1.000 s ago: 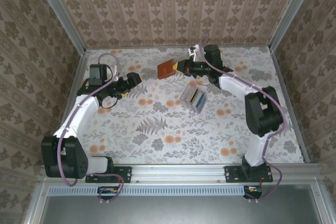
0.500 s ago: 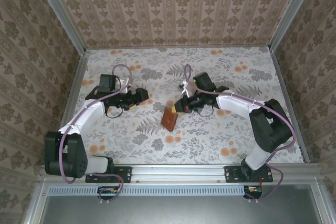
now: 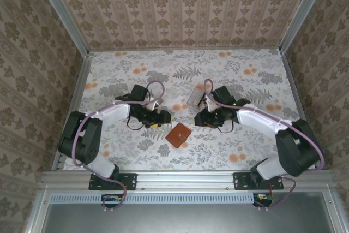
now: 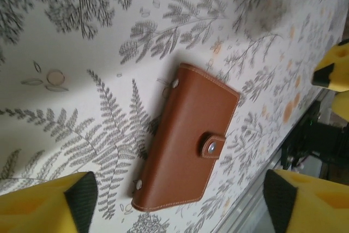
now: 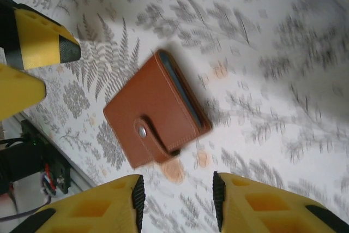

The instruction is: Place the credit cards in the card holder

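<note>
Card holder (image 5: 155, 110) just beyond right tool (image 5: 178, 186)

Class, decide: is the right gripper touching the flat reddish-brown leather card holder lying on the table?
Apart. In the right wrist view, patterned tabletop shows between the card holder and the yellow fingers of the right gripper.

- The left arm (image 3: 103, 113) is folded at the elbow, its forearm low and angled inward to the right.
- The left gripper (image 3: 161, 117) points right and downward. Its 2 yellow fingers (image 4: 43, 208) stand wide apart and empty.
- The right arm (image 3: 262, 119) bends inward to the left, with its forearm low.
- The right gripper (image 3: 200, 118) faces the left one, near it but apart. Its 2 yellow fingers (image 5: 103, 208) are partly spread and grip nothing.
</note>
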Motion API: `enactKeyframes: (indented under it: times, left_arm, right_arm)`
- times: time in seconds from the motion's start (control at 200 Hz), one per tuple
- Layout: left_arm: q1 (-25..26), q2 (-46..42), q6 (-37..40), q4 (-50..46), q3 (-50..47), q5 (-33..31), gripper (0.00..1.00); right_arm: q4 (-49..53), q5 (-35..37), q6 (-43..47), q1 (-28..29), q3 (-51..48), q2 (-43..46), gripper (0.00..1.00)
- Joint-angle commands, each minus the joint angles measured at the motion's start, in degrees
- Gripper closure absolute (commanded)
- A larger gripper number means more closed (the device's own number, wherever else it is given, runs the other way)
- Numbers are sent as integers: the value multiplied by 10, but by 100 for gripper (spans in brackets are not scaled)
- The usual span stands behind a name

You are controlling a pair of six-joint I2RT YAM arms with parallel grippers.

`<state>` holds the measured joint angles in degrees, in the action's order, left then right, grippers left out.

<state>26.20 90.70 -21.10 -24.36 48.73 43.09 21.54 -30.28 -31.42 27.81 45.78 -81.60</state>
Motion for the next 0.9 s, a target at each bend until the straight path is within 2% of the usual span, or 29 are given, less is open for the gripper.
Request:
enactKeyframes:
  times: [0.0, 0.125, 0.245, 0.36, 0.485, 0.71, 0.895]
  left_arm:
    - [23, 25, 51, -47, 31, 19, 24]
    - [43, 61, 44, -59, 31, 38, 39]
    - [65, 69, 20, -48, 17, 35, 44]
    - [73, 62, -1, -42, 3, 19, 48]
    - [83, 70, -31, -13, -7, 37, 58]
    - [104, 53, -70, 16, -35, 35, 54]
    - [110, 54, -115, 80, -58, 34, 61]
  right_arm:
    - [-60, 11, -126, 28, -77, 35, 58]
    - [-157, 40, -209, 49, -130, 48, 58]
    - [-241, 35, -259, 66, -156, 26, 55]
    - [-288, 17, -274, 81, -144, -29, 55]
    - [-295, 20, -269, 91, -121, -64, 58]
    - [-314, 29, -257, 91, -97, -96, 60]
    - [-338, 24, -266, 93, -91, -114, 61]
